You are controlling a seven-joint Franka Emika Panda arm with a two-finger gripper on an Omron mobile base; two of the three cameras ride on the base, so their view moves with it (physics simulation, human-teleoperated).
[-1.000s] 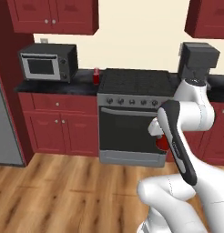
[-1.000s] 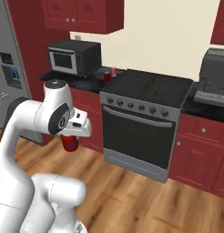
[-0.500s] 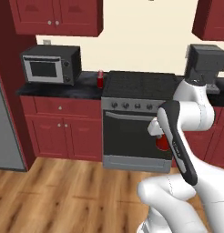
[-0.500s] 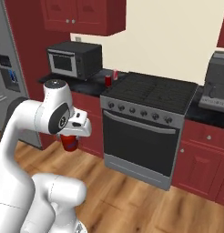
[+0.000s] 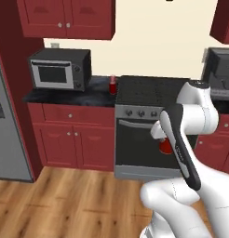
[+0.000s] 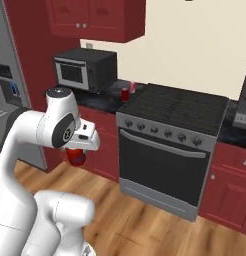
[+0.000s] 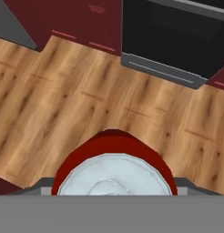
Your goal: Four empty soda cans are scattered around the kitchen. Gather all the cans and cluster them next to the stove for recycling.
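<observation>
Stove (image 5: 149,93) nearer as base advanced; jaws pinching upright red can (image 7: 114,168), silver top camera-ward.

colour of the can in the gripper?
Red with a silver top, can; hand view shows it best.

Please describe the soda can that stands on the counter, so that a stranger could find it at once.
Find the wide stove with its black cooktop, then the black microwave to its left. On the dark countertop between them, close by the stove's edge, stands a small red soda can, upright. The other red can hangs at the gripper, above the floor.
</observation>
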